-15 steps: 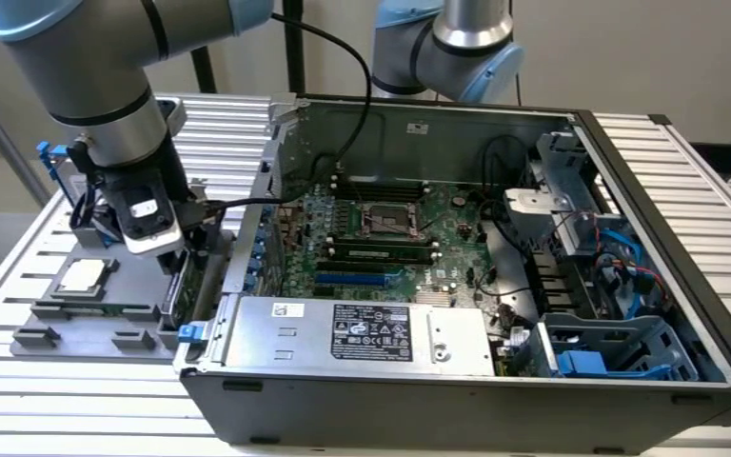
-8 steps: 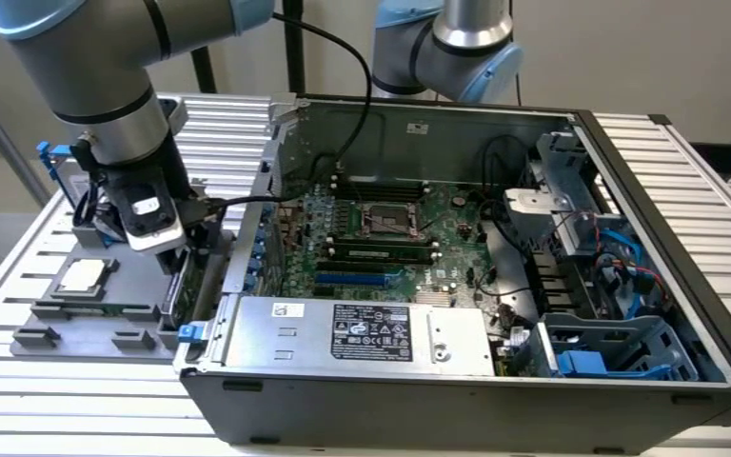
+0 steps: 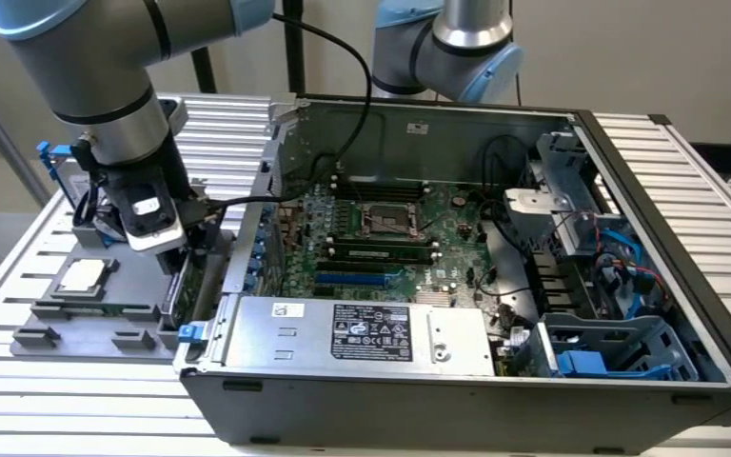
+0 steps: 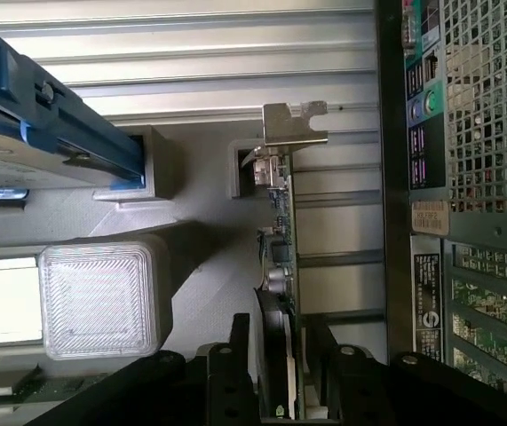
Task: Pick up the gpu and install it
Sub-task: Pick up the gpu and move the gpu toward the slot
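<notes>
The gpu (image 4: 281,222) stands on edge in a slot of the grey parts holder (image 4: 200,266), with its silver end bracket (image 4: 293,124) at the far end. My gripper (image 4: 280,330) straddles the card, one black finger pressed against each face, shut on it. In the exterior view the gripper (image 3: 187,259) hangs just outside the open computer case (image 3: 670,238), at the exterior view's left, and the green card edge (image 3: 189,290) shows below it, close to the case wall.
Inside the case lie the motherboard (image 3: 379,228) and a silver power supply (image 3: 365,333). The holder also carries a CPU (image 3: 83,276) and a hard drive in a blue frame (image 4: 22,133). A second arm (image 3: 455,48) stands behind the case.
</notes>
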You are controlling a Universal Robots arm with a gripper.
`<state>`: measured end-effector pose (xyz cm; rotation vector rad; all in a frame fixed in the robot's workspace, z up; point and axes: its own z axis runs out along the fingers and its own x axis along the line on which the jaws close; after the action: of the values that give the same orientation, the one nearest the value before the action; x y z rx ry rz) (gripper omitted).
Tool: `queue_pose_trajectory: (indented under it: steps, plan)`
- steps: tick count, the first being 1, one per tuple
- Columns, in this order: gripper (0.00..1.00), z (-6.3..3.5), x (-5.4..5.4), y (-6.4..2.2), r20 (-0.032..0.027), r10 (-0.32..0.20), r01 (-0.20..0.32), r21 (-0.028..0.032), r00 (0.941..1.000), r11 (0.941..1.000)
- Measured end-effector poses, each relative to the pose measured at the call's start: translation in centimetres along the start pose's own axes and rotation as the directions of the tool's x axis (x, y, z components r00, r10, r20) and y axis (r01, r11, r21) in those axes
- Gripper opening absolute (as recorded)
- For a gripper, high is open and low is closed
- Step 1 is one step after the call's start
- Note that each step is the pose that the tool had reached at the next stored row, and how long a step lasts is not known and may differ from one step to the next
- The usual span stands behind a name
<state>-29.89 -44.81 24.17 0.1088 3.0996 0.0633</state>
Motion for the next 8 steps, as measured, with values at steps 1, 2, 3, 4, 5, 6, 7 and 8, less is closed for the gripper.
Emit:
queue_pose_trajectory:
  steps: [1, 2, 3, 4, 5, 6, 7, 8]
  plan:
    - [0.00, 0.00, 0.00, 0.00, 0.0000, 0.000, 0.000, 0.0001, 1.0000, 1.0000]
    - [0.00, 0.00, 0.00, 0.00, 0.0000, 0.000, 0.000, 0.0001, 1.0000, 1.0000]
    - [0.00, 0.00, 0.00, 0.00, 0.0000, 0.000, 0.000, 0.0002, 1.0000, 1.0000]
    - [0.00, 0.00, 0.00, 0.00, 0.0000, 0.000, 0.000, 0.0003, 1.0000, 1.0000]
    - [0.00, 0.00, 0.00, 0.00, -0.0001, 0.000, 0.000, 0.0004, 1.0000, 1.0000]
    - [0.00, 0.01, 0.00, 0.00, 0.0000, 0.000, 0.000, 0.0005, 1.0000, 1.0000]
    - [0.00, 0.01, 0.00, 0.00, 0.0000, 0.000, 0.000, 0.0005, 1.0000, 1.0000]
    - [0.00, 0.01, 0.00, 0.00, 0.0000, 0.000, 0.000, 0.0005, 1.0000, 1.0000]
